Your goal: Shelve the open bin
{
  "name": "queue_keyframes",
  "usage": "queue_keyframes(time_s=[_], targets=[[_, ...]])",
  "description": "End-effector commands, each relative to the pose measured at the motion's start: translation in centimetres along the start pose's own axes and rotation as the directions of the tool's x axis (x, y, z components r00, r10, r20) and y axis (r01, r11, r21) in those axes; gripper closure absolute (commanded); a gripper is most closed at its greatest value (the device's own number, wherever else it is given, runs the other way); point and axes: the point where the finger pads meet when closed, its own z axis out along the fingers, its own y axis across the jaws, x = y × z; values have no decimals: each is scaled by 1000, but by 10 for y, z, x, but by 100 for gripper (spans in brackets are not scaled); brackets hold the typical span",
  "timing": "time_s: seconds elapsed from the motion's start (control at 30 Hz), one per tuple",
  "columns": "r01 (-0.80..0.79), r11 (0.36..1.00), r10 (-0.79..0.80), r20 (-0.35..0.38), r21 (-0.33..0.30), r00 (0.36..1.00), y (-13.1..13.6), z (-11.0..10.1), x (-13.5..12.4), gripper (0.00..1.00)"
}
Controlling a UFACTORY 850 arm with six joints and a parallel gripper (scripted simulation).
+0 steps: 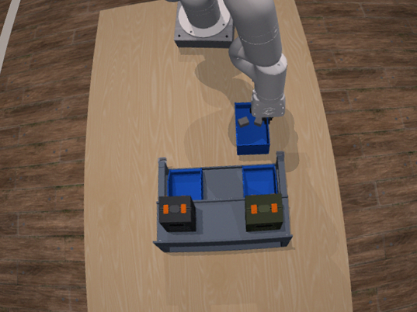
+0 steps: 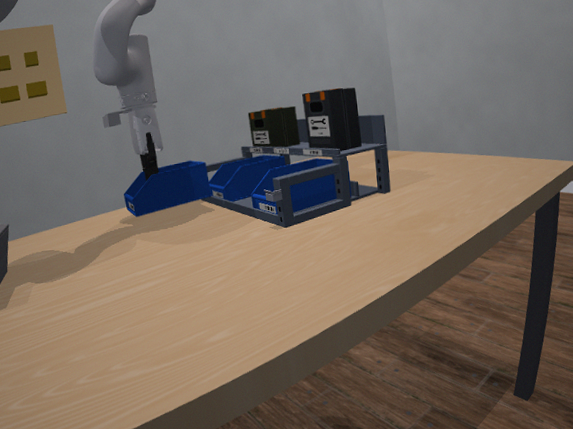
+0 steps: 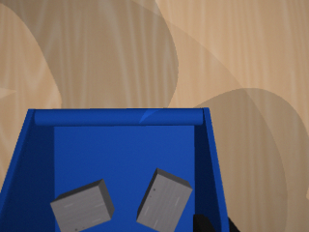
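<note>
Over the bench (image 1: 131,101) (image 2: 284,295) (image 3: 251,43), the nearly closed gripper (image 1: 267,120) (image 2: 150,173) (image 3: 219,225) pinches the open bin (image 1: 252,149) (image 2: 178,189) (image 3: 118,117) by one side, probably leaving its back free.

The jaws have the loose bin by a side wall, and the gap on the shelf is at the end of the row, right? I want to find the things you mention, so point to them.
Not at the end: the top view shows the gap (image 1: 223,184) (image 2: 244,202) between the two shelved bins (image 1: 185,185) (image 1: 258,181) (image 2: 244,178) (image 2: 312,190). The loose bin (image 1: 250,135) (image 2: 178,188) (image 3: 121,145) is indeed held by a side wall.
</note>
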Motion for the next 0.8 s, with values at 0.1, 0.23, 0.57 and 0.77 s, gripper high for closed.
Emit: queue_keyframes(time_s=[0.1, 0.23, 0.57, 0.77], targets=[[15, 1000, -15, 1, -2, 1000, -1, 0, 0, 100], [15, 1000, -15, 1, -2, 1000, -1, 0, 0, 100], [15, 1000, -15, 1, -2, 1000, -16, 0, 3, 100], [15, 1000, -15, 1, -2, 1000, -16, 0, 3, 100]])
